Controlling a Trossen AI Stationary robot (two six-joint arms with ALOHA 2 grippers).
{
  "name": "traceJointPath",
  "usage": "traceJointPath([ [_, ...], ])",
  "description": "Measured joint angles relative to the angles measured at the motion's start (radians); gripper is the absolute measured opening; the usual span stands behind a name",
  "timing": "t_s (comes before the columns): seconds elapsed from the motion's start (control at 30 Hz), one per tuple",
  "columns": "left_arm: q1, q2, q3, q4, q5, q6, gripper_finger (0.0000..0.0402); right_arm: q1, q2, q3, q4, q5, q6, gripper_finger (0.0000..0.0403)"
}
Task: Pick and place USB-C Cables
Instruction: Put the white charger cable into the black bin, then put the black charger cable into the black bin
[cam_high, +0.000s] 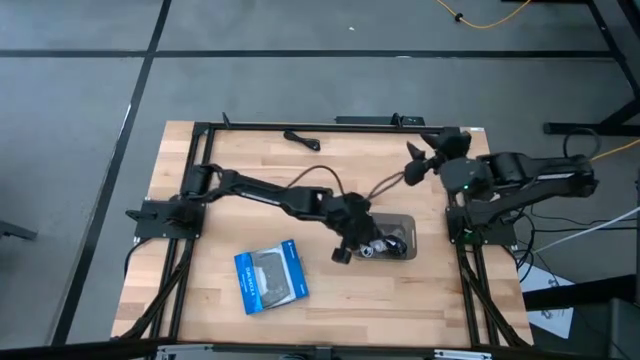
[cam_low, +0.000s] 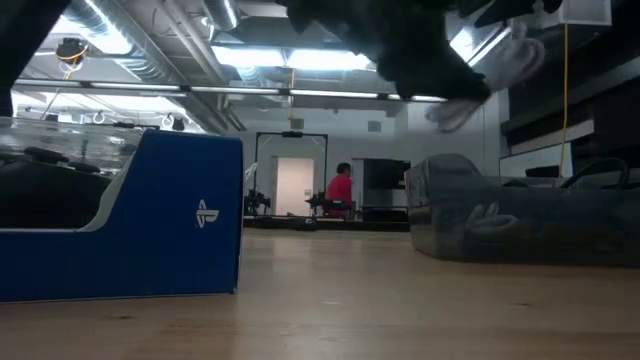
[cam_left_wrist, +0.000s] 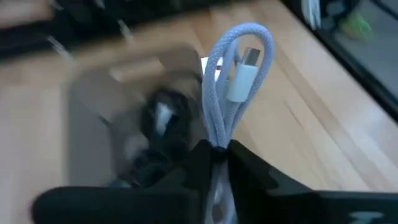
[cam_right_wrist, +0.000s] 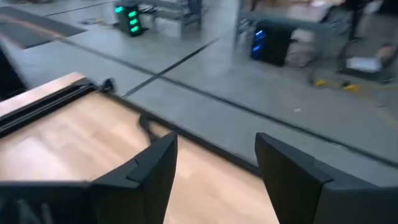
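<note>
My left gripper (cam_high: 352, 243) is shut on a silvery-grey USB-C cable (cam_left_wrist: 235, 74), folded in loops with a white plug, held above the left end of a clear grey tray (cam_high: 400, 226). The tray holds other dark and silvery cables (cam_high: 385, 246). The held cable also shows as a pale blur in the low view (cam_low: 490, 75). My right gripper (cam_high: 422, 160) is open and empty, raised at the table's far right. A black cable (cam_high: 300, 139) lies on the table near the far edge. My left gripper pinches the cable's bundled strands (cam_left_wrist: 216, 138) between its two fingers, several strands together. The looped end with the white plug (cam_left_wrist: 241, 79) sticks out beyond the fingertips. The cable is lifted clear of the table and the tray.
A blue-and-grey retail package (cam_high: 271, 277) lies near the front, left of the tray. A black frame (cam_high: 300, 125) rims the table. Bare wood lies between the package and the far edge. A person in red (cam_low: 340, 190) stands far back in the room.
</note>
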Motion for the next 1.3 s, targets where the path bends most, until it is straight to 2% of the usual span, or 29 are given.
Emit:
traceJointPath([
  [0.1, 0.002, 0.045, 0.055, -0.046, 0.006, 0.003, 0.0087, 0.000, -0.019, 0.000, 0.000, -0.052, -0.018, 0.0220],
  [0.2, 0.014, 0.047, 0.074, -0.080, -0.014, 0.011, 0.0109, 0.000, -0.020, 0.000, -0.006, -0.073, -0.023, 0.0220],
  [0.4, 0.072, 0.025, 0.075, -0.141, -0.039, 0.126, 0.0116, 0.000, -0.014, 0.000, -0.031, -0.076, -0.023, 0.0220],
  [0.53, 0.134, -0.007, 0.077, -0.340, -0.119, 0.250, 0.0115, 0.000, -0.021, 0.000, -0.071, -0.034, 0.002, 0.0220],
  [0.6, 0.182, -0.023, 0.073, -0.487, -0.123, 0.288, 0.0115, 0.000, -0.023, 0.000, -0.091, -0.016, 0.005, 0.0220],
  [0.77, 0.319, -0.059, 0.074, -0.714, -0.069, 0.346, 0.0115, -0.001, -0.027, 0.000, -0.117, 0.002, 0.005, 0.0220],
  [0.93, 0.487, -0.106, 0.074, -0.839, -0.052, 0.465, 0.0115, -0.001, -0.025, 0.000, -0.129, 0.001, 0.006, 0.0220],
  [1.1, 0.669, -0.118, 0.075, -0.847, -0.073, 0.629, 0.0115, -0.001, -0.016, 0.000, -0.149, -0.005, 0.007, 0.0220],
  [1.2, 0.755, -0.118, 0.075, -0.844, -0.132, 0.752, 0.0115, -0.001, -0.011, 0.000, -0.149, -0.005, 0.015, 0.0220],
  [1.3, 0.804, -0.107, 0.074, -0.805, -0.142, 0.778, 0.0115, -0.001, -0.005, 0.000, -0.150, -0.006, 0.035, 0.0220],
])
